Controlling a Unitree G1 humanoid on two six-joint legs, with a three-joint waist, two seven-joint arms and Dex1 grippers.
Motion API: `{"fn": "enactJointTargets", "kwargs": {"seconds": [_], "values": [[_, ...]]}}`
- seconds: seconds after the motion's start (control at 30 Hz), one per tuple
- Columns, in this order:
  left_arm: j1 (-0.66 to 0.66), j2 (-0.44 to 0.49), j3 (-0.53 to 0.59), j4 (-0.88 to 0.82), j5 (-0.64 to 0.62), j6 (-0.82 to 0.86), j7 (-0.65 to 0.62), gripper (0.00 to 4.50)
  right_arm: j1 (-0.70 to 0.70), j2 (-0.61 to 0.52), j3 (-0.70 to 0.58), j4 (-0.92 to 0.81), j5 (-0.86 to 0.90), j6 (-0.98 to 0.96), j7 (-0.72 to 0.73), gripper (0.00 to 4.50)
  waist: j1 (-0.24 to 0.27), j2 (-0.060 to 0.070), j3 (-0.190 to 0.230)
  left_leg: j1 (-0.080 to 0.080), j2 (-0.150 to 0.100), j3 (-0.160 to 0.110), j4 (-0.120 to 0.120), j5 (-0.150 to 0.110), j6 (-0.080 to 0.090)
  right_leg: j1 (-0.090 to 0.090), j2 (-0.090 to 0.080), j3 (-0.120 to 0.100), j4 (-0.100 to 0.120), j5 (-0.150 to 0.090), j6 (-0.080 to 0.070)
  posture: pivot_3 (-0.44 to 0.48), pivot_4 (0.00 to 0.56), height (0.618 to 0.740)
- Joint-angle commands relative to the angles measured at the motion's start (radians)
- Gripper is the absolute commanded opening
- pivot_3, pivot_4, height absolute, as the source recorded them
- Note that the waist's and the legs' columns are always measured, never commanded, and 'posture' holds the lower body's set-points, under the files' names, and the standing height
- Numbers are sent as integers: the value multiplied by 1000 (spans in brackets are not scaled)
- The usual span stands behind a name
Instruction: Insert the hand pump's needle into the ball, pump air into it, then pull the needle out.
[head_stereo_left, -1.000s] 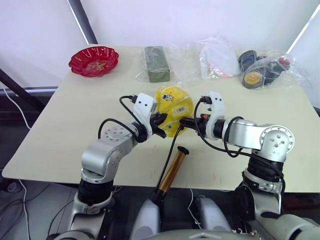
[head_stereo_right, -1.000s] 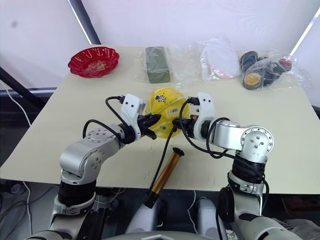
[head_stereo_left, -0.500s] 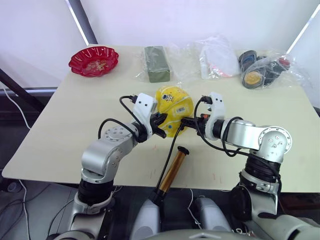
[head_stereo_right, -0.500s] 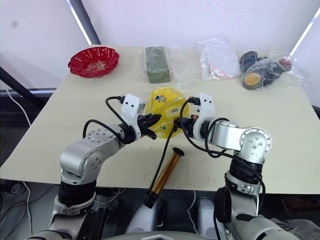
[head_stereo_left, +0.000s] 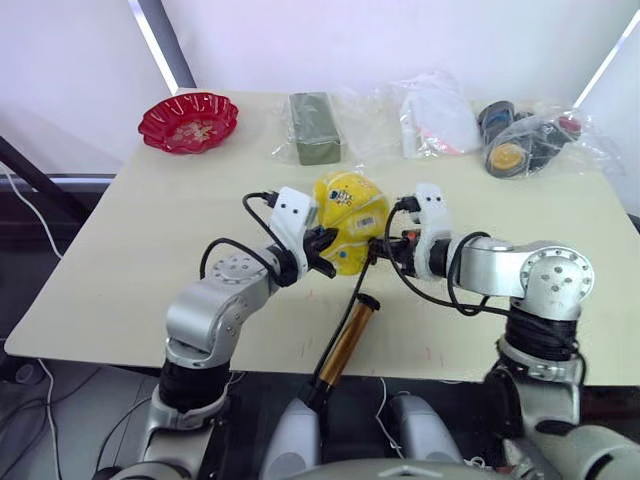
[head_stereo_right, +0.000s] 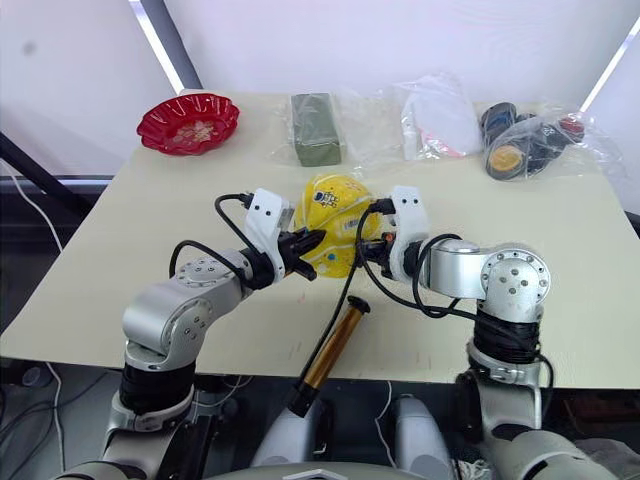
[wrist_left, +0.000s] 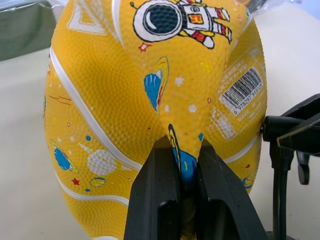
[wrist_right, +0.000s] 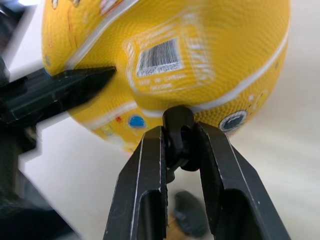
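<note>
The yellow ball (head_stereo_left: 348, 208) with astronaut prints sits at mid-table between my two grippers. On its left side, my left gripper (wrist_left: 186, 167) is shut, pinching a fold of the ball's skin. My right gripper (wrist_right: 179, 137) is shut on the black fitting (wrist_right: 178, 120) of the needle, which is pressed against the ball (wrist_right: 200, 50) just below its barcode label; the metal tip is hidden. The thin black hose (head_stereo_left: 345, 305) runs down to the hand pump (head_stereo_left: 345, 343), whose gold cylinder lies over the table's front edge.
At the back of the table are a red scalloped bowl (head_stereo_left: 187, 121), a green block in plastic (head_stereo_left: 313, 127), a clear bag (head_stereo_left: 437, 120) and a bag of dark items (head_stereo_left: 525, 135). The table's front edge (head_stereo_left: 120, 350) is close to the pump.
The ball has stayed at about the same height between the grippers, and the right arm's elbow has swung out a little. The left grip is unchanged; the right gripper has closed on the needle's fitting.
</note>
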Motion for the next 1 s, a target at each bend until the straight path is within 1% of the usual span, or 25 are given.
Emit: {"fn": "enactJointTargets", "kwargs": {"seconds": [0.03, 0.23, 0.33, 0.43, 0.5, 0.6, 0.67, 0.73, 0.8, 0.87, 1.0], "values": [[20, -3, -25, 0, -9, 14, -8, 0, -55, -150, 235, -97, -115, -22, 149, 331, -1, 0, 0, 0, 0, 0, 0, 0, 0, 0, 0, 0, 0, 0, 0, 0, 150, 740], [20, 2, -36, 10, -11, 24, -17, 0, -189, -350, 569, -105, -349, -180, 397, 331, -1, 0, 0, 1, 0, -1, 0, 0, 0, 2, 0, -1, -1, 0, 0, 0, 150, 740], [20, -4, -35, 16, -16, 26, -19, 0, -247, -394, 677, -76, -453, -250, 496, 331, -2, 0, 0, 1, 0, -2, 0, 0, 0, 2, 0, -2, -1, 0, 0, 0, 150, 740], [12, -18, -46, 45, -16, 15, -24, 0, -339, -419, 886, 28, -619, -376, 627, 331, -5, 0, -1, 2, 0, -1, 0, 0, 0, 2, 0, -1, -1, 0, 0, 0, 150, 740], [9, -18, -57, 67, -9, 0, -34, 0, -374, -410, 978, 113, -719, -466, 719, 331, -6, 0, -2, 4, 0, -1, 0, 0, 0, 4, 0, -1, -1, 0, 0, 0, 150, 740], [13, -2, -84, 98, 4, -33, -66, 0, -392, -369, 1043, 236, -839, -575, 817, 331, -8, -1, -5, 17, 1, 0, -1, 0, 0, 16, 0, -1, -2, -1, 0, 0, 150, 740], [12, 3, -92, 109, 6, -48, -80, 0, -390, -336, 1066, 308, -905, -635, 868, 331, -12, -1, -9, 21, 2, 1, -1, 0, 0, 18, 1, 0, -2, -3, 2, 0, 150, 740], [10, 5, -100, 120, 11, -61, -91, 0, -380, -300, 1082, 378, -966, -697, 916, 331, -15, -1, -13, 23, 2, 1, -1, 1, 1, 18, 1, 1, -1, -4, -1, 0, 150, 740], [12, 6, -106, 129, 16, -72, -97, 0, -366, -255, 1079, 450, -1020, -764, 954, 331, -23, -2, -20, 28, 2, 1, -1, 1, 2, 21, 1, 1, -1, -4, -1, 0, 150, 740], [14, 6, -109, 135, 20, -81, -101, 0, -356, -212, 1075, 519, -1077, -828, 989, 331, -28, -2, -23, 37, 3, 1, -3, 1, 2, 30, 0, 1, -2, -6, -2, 0, 150, 740], [19, 7, -112, 150, 29, -95, -112, 0, -344, -127, 1037, 644, -1163, -927, 1042, 331, -33, 0, -36, 38, 3, 0, -5, 1, 2, 30, 0, 1, -2, -6, -3, 0, 150, 740]]}}
